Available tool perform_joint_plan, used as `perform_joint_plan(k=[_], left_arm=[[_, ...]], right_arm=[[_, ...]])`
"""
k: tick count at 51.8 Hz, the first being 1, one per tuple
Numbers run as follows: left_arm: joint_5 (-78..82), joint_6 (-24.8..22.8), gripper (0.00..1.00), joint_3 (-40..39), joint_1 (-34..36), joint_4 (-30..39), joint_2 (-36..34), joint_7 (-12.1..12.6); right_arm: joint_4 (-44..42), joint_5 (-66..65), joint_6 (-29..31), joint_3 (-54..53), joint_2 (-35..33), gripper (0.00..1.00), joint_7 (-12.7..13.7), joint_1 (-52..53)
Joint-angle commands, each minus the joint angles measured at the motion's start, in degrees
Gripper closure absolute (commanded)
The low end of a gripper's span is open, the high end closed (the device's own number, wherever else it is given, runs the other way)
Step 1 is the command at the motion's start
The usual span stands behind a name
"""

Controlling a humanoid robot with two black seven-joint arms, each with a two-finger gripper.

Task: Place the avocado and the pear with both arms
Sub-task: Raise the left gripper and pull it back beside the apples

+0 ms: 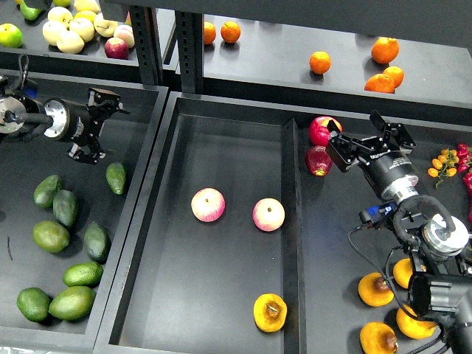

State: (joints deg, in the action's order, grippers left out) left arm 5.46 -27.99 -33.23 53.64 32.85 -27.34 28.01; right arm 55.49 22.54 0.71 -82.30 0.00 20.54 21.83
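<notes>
Dark green avocados lie in the left tray (147,103): one (116,177) by its right wall, others (96,241) (65,207) lower down. My left gripper (96,125) hovers at the tray's far part, above them, open and empty. A yellow-orange pear (270,312) with a brown sunken end lies at the front of the middle tray (221,125). More pears (375,289) lie at the front right. My right gripper (360,140) is open and empty, just right of two red apples (318,159).
Two pink-and-yellow apples (208,204) (268,214) lie mid-tray. Lime-green avocados (71,304) sit at the front left. Oranges (319,62) and pale fruit (70,33) are on the back shelf. Cherry tomatoes (445,162) lie at the far right.
</notes>
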Motion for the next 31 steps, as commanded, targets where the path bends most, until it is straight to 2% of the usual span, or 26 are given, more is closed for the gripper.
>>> perform_joint_plan(k=[1, 12, 17, 18, 31], left_arm=[[-4.7, 0.0, 0.01, -7.5, -4.7, 4.5, 0.3, 0.0], [-10.8, 0.0, 0.01, -17.8, -12.2, 10.4, 2.5, 0.0], [-11.2, 0.0, 0.01, -23.4, -15.7, 12.2, 5.2, 0.0], [-11.2, 0.0, 0.01, -27.1, -17.8, 13.4, 7.4, 0.0], [-11.3, 0.0, 0.01, -39.1, -25.9, 19.1, 15.1, 0.0]], right_arm=[[0.2, 0.4, 0.2, 1.8, 0.0, 0.0, 0.3, -2.3], [0.7, 0.5, 0.5, 2.1, 0.0, 0.0, 1.5, -5.1], [2.4, 0.8, 1.6, 2.4, 0.0, 0.0, 4.3, -7.1], [3.7, 0.8, 2.4, 3.3, 0.0, 0.0, 7.5, -8.3], [4.9, 0.6, 7.1, 3.9, 0.0, 0.0, 7.5, -11.7]])
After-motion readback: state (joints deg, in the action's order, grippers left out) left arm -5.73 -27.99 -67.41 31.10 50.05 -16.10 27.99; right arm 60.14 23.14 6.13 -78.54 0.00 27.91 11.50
